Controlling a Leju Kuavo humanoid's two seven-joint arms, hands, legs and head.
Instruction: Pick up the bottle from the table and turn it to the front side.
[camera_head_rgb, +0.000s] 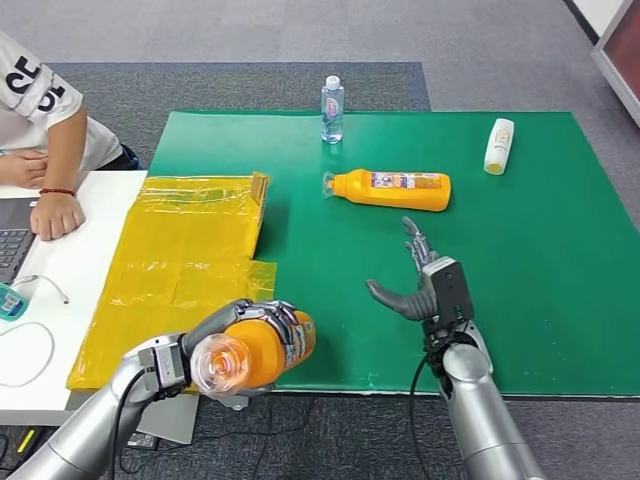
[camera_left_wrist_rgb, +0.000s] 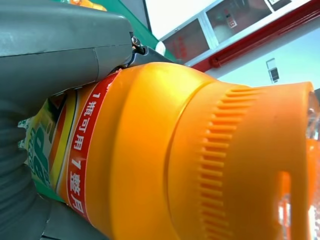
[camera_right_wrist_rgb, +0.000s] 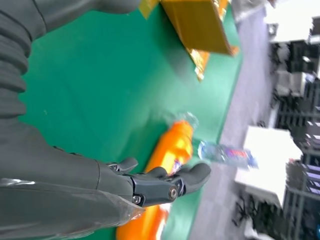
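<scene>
The left hand (camera_head_rgb: 253, 325) is gripping an orange bottle (camera_head_rgb: 260, 352) above the green mat's (camera_head_rgb: 543, 280) near-left edge, while the right hand (camera_head_rgb: 423, 285) is hovering open, holding nothing.

- head view: high on the body, facing forward and down over the green mat (camera_head_rgb: 528, 300).
- left wrist view: pressed close against the held orange bottle (camera_left_wrist_rgb: 181, 150).
- right wrist view: turned sideways, low over the mat, sharing the lying orange bottle (camera_right_wrist_rgb: 171, 150) and the water bottle (camera_right_wrist_rgb: 226, 154) with the head view.
</scene>
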